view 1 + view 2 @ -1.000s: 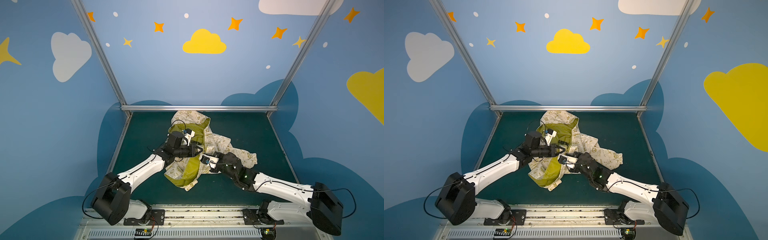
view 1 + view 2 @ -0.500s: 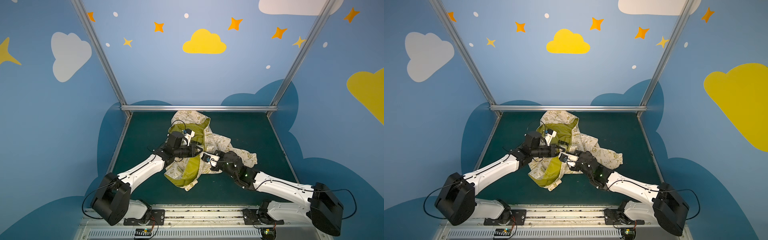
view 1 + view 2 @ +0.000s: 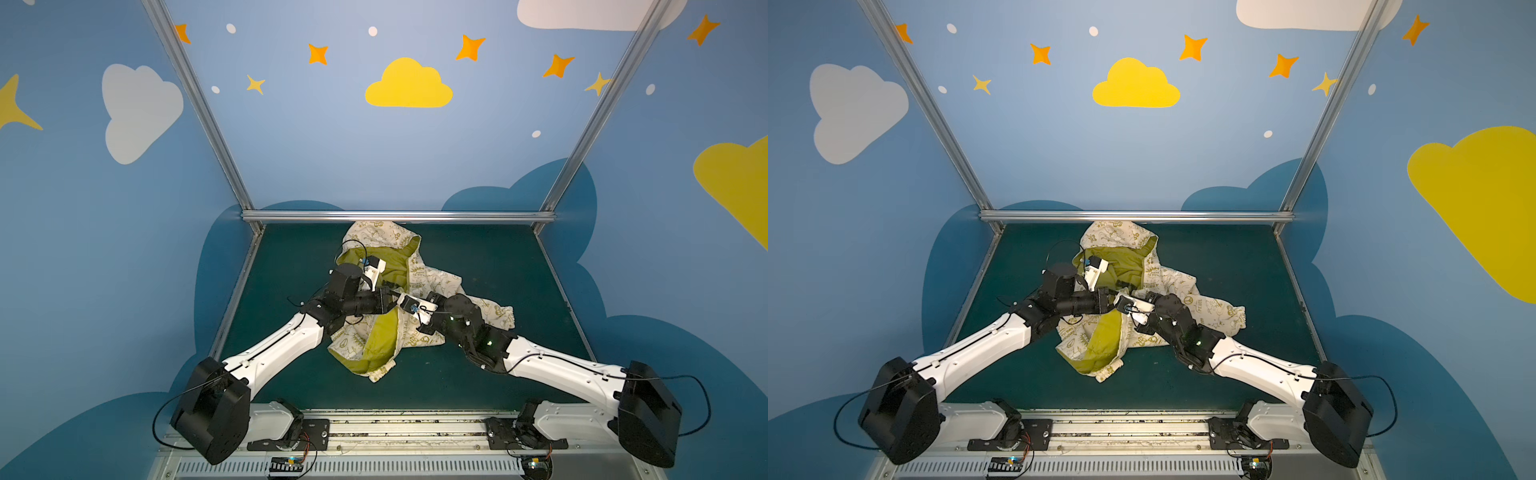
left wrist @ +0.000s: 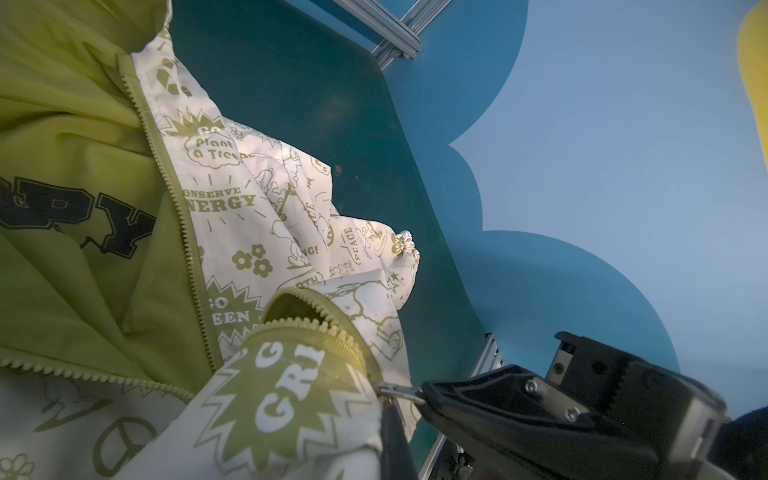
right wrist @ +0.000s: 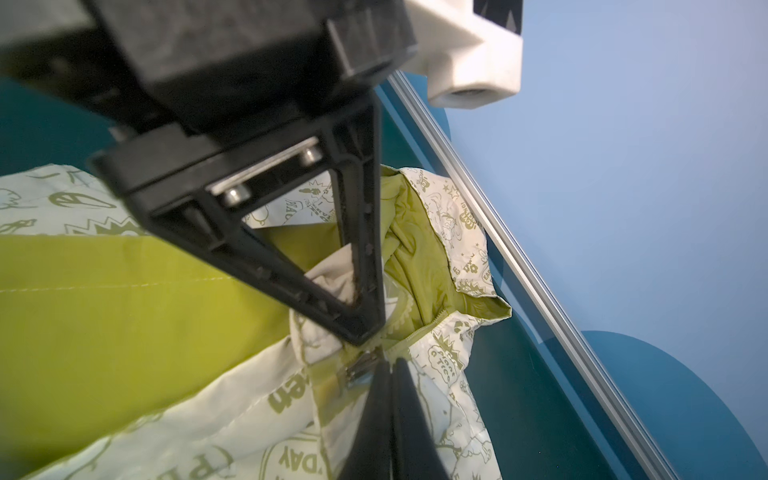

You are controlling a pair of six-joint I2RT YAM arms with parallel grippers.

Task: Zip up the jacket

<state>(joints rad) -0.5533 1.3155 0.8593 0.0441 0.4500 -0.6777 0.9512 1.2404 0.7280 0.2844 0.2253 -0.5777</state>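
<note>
Small cream hooded fabric jacket with olive-green doodle print point(image 3: 451, 286) is lying crumpled mid-table on the dark green mat point(image 3: 498, 266). Its hood is pointing toward the far rail, and the yellow-green lining point(image 3: 384, 338) is showing through the gaping front. Both grippers are sitting tip to tip over its middle. Right gripper point(image 5: 388, 370) is pressed together, pinching the small metal zipper pull point(image 4: 397, 390). Left gripper point(image 5: 361, 334) is clamped too, biting fabric just beside the slider, probably the zipper tape, but the view is too tight to be sure. Olive zipper teeth point(image 4: 183, 224) are running unjoined toward the hood. Handling: light, limp, slick-looking cloth that will likely bunch under any pull. Best holds look like the pull tab plus the edge right by it, kept taut.
</note>
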